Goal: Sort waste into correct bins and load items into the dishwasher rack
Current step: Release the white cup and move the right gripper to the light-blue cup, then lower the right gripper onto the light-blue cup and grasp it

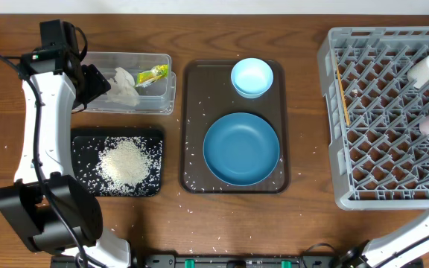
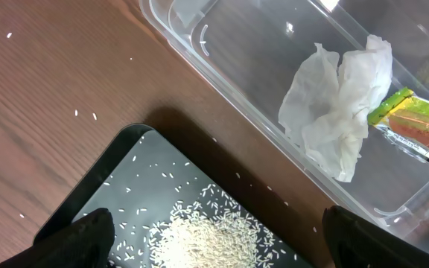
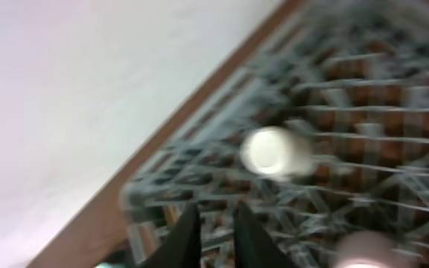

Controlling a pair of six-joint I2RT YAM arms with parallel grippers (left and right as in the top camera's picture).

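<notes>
Chopsticks [image 1: 342,95] near-to-far along rack [image 1: 382,199] inner edge

Brown serving tray [image 1: 196,89] lies on wooden table [image 1: 304,216], pale wall [image 3: 65,89] perhaps beyond.

- Found tissue [image 1: 124,83], wrapper [image 1: 153,74] in tub [image 1: 125,109] — rice [image 1: 125,162] on shallow tray [image 1: 84,138] before it.
- Saw bowl [image 1: 252,77] behind plate [image 1: 241,148] on serving tray [image 1: 199,89], centre.
- Spotted cups [image 1: 427,68], chopsticks [image 1: 342,97] in rack [image 1: 378,149], right.

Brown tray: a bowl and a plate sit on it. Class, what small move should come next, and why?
Probably bring the right gripper from the rack toward the light blue bowl: it and the dark blue plate are not racked, while tissue and wrapper are binned.
</notes>
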